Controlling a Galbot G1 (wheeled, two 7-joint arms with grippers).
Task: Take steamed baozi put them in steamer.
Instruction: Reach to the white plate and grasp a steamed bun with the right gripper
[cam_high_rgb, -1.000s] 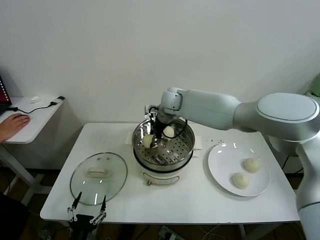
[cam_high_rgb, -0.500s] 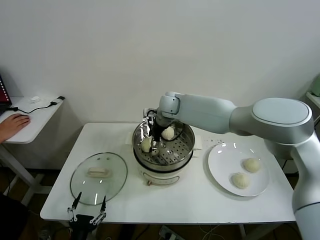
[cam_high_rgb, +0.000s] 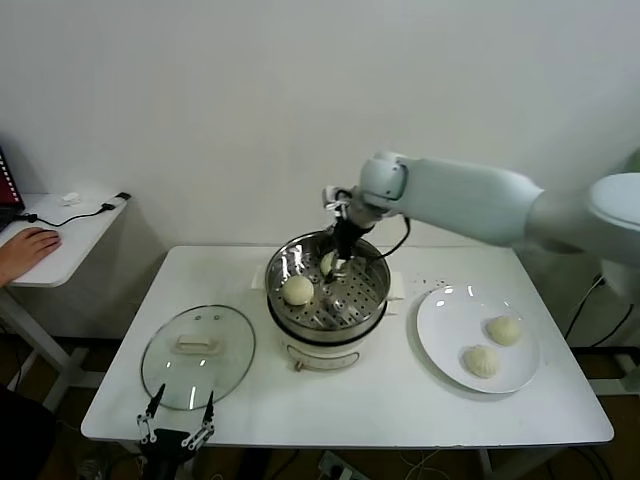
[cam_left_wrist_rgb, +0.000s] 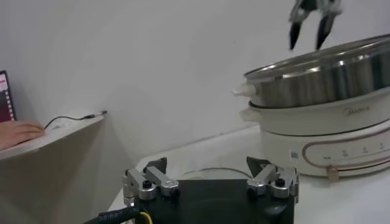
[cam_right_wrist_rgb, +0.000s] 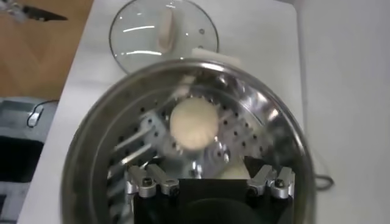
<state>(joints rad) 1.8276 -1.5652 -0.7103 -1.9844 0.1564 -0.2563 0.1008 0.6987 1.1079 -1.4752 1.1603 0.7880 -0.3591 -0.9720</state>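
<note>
With fingers released and empty, the right gripper (cam_high_rgb: 338, 268) hung above the steamer (cam_high_rgb: 372, 298), whose buns (cam_high_rgb: 298, 290) sat at nine and twelve o'clock, while two buns (cam_high_rgb: 503, 330) waited on the plate (cam_high_rgb: 440, 335) and the left gripper (cam_high_rgb: 176, 412) idled, fingers apart, at the bench (cam_high_rgb: 350, 400) edge.

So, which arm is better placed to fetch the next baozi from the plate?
The right. Its gripper hangs open above the steamer, beside the plate holding two baozi. The left gripper waits in front of the glass lid.

faint unreadable logo on cooker base (cam_left_wrist_rgb: 341, 125)
</note>
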